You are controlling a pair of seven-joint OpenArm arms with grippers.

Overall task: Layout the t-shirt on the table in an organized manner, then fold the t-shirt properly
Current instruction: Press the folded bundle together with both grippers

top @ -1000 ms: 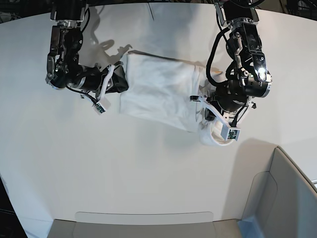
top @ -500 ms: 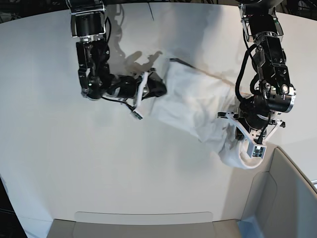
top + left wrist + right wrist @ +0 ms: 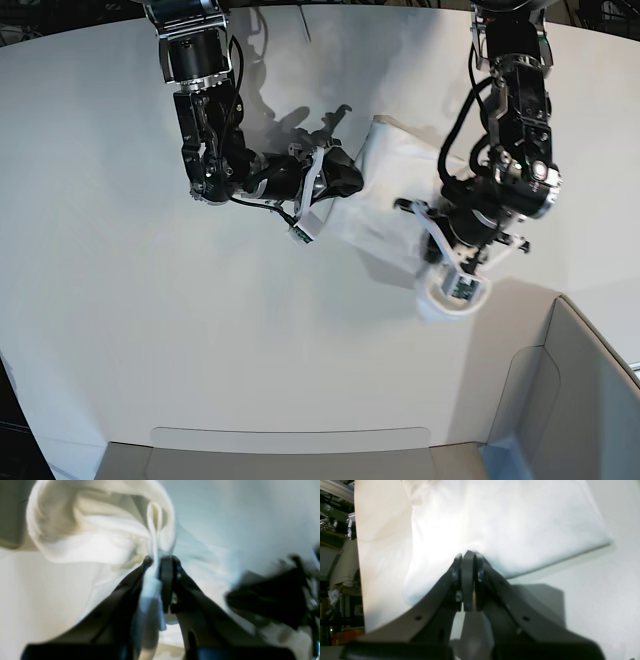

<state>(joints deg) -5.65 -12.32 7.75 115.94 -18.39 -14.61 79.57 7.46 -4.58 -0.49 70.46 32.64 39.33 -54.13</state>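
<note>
The white t-shirt hangs bunched above the white table, stretched between my two grippers. In the base view, my right gripper is shut on the shirt's left edge, low over the table. My left gripper is shut on the shirt's lower right end, where the cloth hangs in a rolled loop. The left wrist view shows my left gripper pinching a thin fold of the t-shirt. In the right wrist view my right gripper has its fingers together at the edge of the t-shirt. No print shows.
A grey bin-like panel stands at the lower right, close to my left arm, and another runs along the near edge. The table's curved far edge lies behind both arms.
The right gripper has carried its end of the shirt to the right. The right gripper has come closer to the left one, so the cloth between them is narrower and more bunched.
</note>
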